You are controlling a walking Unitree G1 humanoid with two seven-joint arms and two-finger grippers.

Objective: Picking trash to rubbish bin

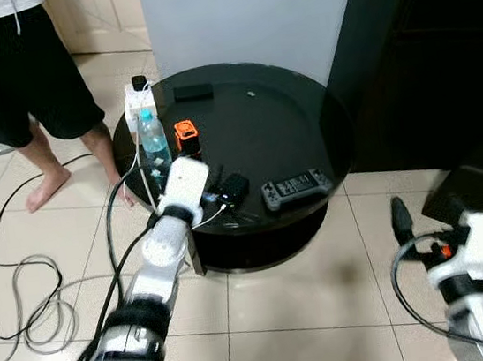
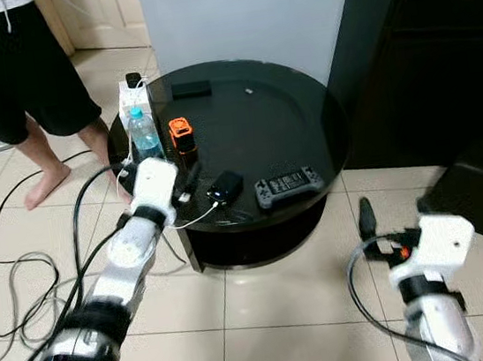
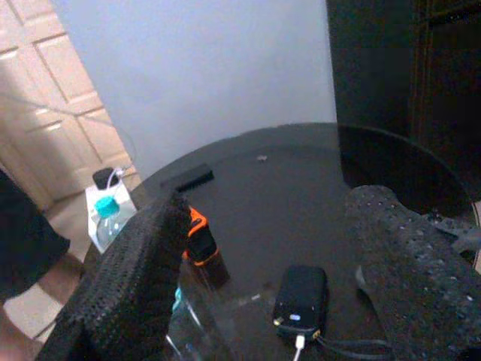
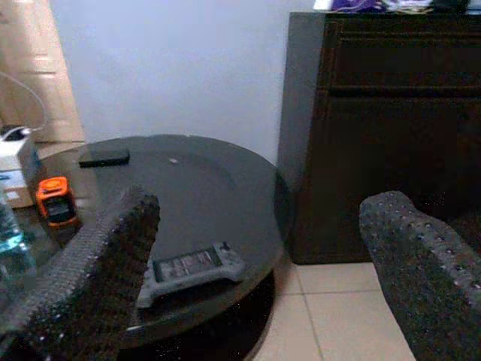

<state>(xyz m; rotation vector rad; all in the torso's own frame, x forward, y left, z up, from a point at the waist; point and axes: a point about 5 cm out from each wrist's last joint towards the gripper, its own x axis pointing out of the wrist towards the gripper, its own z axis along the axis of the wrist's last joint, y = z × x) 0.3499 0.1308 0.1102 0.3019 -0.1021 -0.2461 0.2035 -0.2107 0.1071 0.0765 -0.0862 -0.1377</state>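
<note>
So far nothing is binned: my left gripper [image 3: 263, 248] hovers with fingers spread wide over the near left edge of the round black glass table [image 1: 288, 130], just short of the clear plastic water bottle with a teal cap [image 1: 153, 140]. My right gripper [image 4: 263, 256], also wide and empty, hangs off the table's right side

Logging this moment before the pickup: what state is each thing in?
Clear plastic water bottle with blue cap: upright, capped, on the round black table.
Small orange and black device: standing upright.
Grey handheld game controller: lying flat.
Black phone: flat, cable plugged in.
Left gripper: jaws open.
Right gripper: jaws open.
</note>
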